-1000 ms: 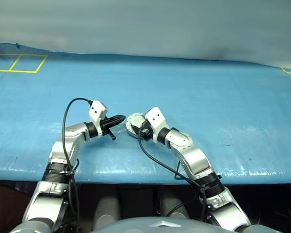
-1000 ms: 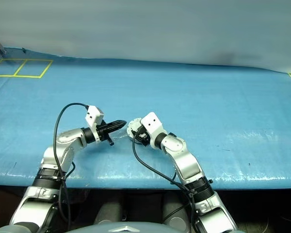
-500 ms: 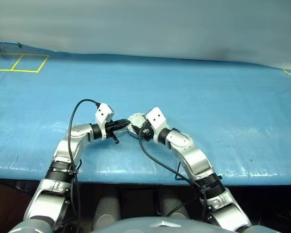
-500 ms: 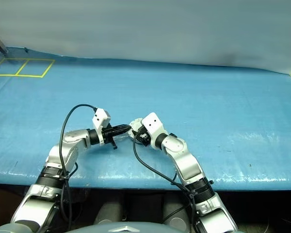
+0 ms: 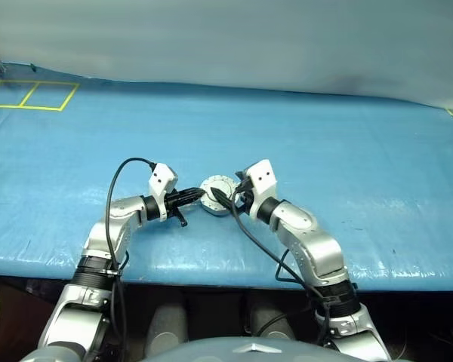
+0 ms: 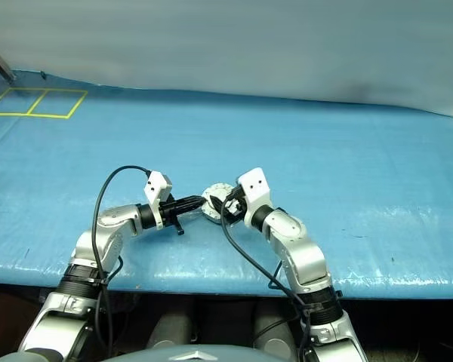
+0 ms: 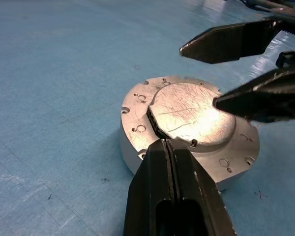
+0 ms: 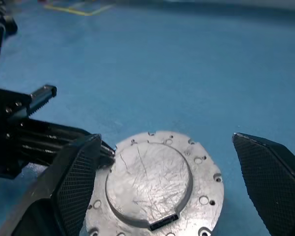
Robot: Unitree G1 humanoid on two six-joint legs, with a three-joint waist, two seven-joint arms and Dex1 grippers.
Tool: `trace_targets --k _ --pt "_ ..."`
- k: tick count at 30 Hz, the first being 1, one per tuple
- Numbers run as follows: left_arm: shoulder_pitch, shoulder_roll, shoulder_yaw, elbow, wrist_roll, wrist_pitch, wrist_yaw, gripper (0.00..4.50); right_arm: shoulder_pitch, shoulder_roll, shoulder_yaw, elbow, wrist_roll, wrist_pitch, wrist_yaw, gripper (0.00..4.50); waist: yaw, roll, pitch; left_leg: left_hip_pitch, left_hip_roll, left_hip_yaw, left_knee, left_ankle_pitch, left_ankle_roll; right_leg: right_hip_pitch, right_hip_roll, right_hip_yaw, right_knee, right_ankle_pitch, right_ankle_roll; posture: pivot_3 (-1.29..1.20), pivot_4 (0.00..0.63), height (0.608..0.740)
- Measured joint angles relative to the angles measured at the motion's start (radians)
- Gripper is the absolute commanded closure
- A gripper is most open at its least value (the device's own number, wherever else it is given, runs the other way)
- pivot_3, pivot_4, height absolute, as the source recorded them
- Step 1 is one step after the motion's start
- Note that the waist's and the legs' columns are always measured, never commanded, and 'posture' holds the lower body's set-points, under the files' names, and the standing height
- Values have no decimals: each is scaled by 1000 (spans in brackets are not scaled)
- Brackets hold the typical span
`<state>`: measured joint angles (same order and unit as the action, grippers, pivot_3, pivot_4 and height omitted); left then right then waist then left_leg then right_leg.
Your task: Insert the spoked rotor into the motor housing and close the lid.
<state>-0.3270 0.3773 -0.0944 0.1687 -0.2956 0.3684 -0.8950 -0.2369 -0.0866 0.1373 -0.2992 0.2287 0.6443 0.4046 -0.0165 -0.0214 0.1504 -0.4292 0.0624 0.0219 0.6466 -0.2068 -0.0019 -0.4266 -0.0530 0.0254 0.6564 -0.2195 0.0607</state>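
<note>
Your short round silver metal motor housing [image 7: 187, 142] sits on the blue tabletop [image 5: 347, 143] between the two hands, with the plain silver-grey round lid [image 7: 191, 114] seated in its top. Your left hand [image 7: 171, 147] is clenched, its black fingertips touching the housing's rim at the lid's edge. Your right hand [image 8: 179, 169] hangs just above the housing, released, its fingers spread wide.

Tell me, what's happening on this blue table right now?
The robot is working on a round silver motor housing lying on the blue table, with the plain silver lid on it. The left end effector, shut, has its tip at the lid's edge. The right end effector is open above it, holding nothing.
</note>
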Motion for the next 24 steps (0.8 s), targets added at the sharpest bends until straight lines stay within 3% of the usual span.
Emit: trace_targets --k 5,10,24 --pt "26 -15 1 -17 -2 -1 0 4500 50 67 -171 -91 213 185 -48 17 6 0 0 0 0 0 0 0 0 0 -1 0 0 0 0 0 150 740" --pt "37 -18 7 -21 -11 -3 1 4500 107 130 -329 -59 366 318 -124 17 4 0 0 0 0 0 0 0 0 0 -2 -1 -1 0 0 0 150 740" --pt "59 -13 8 -51 -18 -6 22 4500 97 154 -418 168 627 343 -193 17 -7 1 0 0 0 0 0 0 0 0 -2 -1 -2 0 0 0 150 740"
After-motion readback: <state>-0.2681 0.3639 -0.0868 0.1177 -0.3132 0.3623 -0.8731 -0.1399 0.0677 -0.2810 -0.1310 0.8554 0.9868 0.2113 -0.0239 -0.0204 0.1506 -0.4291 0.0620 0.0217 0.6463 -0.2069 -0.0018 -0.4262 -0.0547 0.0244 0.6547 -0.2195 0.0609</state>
